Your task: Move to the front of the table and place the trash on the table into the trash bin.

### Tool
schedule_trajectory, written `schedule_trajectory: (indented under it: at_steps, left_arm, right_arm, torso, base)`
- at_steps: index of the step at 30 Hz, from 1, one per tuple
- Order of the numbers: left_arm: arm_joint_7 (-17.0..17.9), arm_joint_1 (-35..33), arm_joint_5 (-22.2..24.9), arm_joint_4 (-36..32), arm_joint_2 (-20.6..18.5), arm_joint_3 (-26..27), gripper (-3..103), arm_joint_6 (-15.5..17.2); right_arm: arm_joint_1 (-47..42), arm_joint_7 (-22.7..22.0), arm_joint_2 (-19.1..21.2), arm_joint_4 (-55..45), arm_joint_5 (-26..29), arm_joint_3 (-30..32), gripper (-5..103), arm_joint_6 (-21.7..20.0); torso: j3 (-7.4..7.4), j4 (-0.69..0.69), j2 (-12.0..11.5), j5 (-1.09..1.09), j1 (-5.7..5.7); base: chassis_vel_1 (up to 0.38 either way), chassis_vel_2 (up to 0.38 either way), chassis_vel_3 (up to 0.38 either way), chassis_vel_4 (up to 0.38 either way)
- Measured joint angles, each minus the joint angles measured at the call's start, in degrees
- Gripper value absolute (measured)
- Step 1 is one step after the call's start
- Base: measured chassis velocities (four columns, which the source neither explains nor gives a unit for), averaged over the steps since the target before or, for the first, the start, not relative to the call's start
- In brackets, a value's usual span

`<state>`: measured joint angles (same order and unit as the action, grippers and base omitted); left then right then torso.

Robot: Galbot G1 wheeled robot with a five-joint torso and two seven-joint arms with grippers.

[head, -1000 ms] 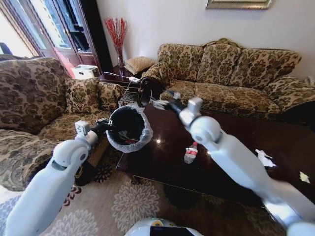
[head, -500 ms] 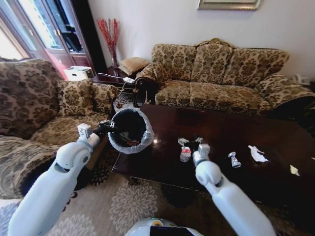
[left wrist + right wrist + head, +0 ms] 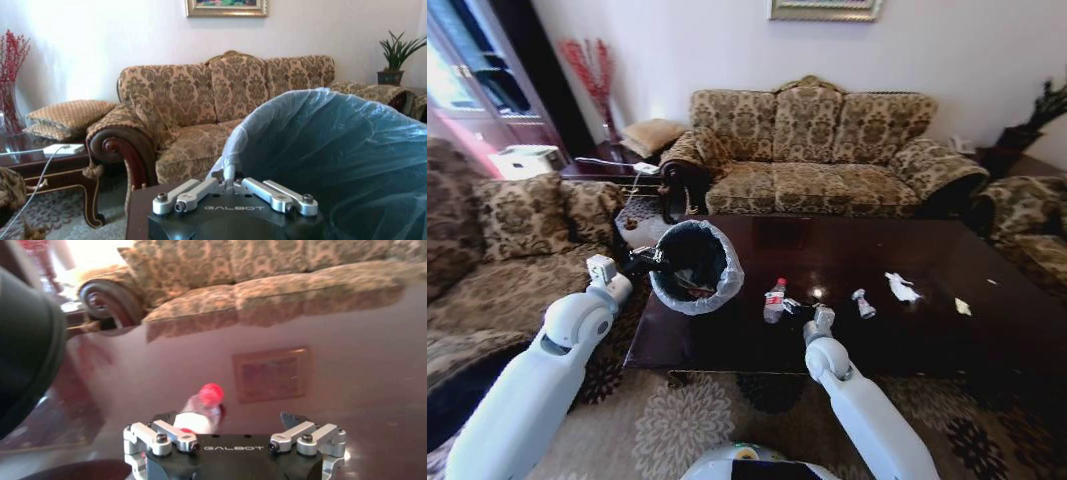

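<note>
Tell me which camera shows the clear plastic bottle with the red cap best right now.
The head view: the clear plastic bottle with the red cap lies whole on the dark glossy table, just ahead of the right gripper. The right wrist view shows its cap end, partly behind the gripper body.

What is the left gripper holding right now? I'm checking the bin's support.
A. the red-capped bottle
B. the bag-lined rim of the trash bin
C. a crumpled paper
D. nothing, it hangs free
B: the left gripper is shut on the bagged rim of the trash bin, held up at the table edge.
</note>
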<state>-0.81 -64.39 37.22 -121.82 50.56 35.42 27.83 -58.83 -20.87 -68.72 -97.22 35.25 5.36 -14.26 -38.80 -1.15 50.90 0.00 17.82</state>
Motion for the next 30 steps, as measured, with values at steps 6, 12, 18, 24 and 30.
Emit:
schedule_trajectory:
  at_steps: [6, 12, 18, 24, 30]
  left_arm:
    - [-0.05, -0.38, 0.02, -0.15, 0.08, 0.28, 0, -0.23]
    - [-0.28, -0.46, 0.02, -0.24, 0.45, 0.25, 0, -0.74]
    - [-0.3, 0.21, 0.04, 0.22, 0.44, -0.08, 0, -1.08]
    - [-0.75, 0.76, 0.12, 0.35, 0.38, -0.16, 0, -1.09]
    - [-1.04, 0.65, 0.14, 0.36, 0.36, -0.03, 0, -1.17]
  right_arm:
    - [2.8, 1.86, -0.77, 3.4, 0.08, -1.93, 100, 0.07]
    - [4.75, -0.76, -1.49, 5.2, 0.11, -4.03, 100, -0.85]
    - [5.03, -0.69, -1.9, 6.1, 0.48, -4.12, 89, -1.46]
    - [5.31, 0.22, -2.83, 7.15, 1.22, -4.08, 68, -1.69]
    - [5.73, -0.03, -3.72, 7.68, 1.49, -3.93, 54, -1.62]
  torso:
    - [0.0, -0.04, 0.0, -0.02, 0.0]
    - [0.0, -0.01, 0.0, -0.01, 0.0]
    - [0.0, -0.02, 0.0, -0.01, 0.0]
    - [0.01, -0.01, 0.0, -0.01, 0.0]
    - [0.01, -0.02, 0.01, -0.02, -0.01]
  base:
    - [0.0, 0.0, 0.0, 0.0]
    - [0.0, 0.0, 0.0, 0.0]
    - [0.0, 0.0, 0.0, 0.0]
    - [0.0, 0.0, 0.0, 0.0]
    - [0.0, 0.0, 0.0, 0.0]
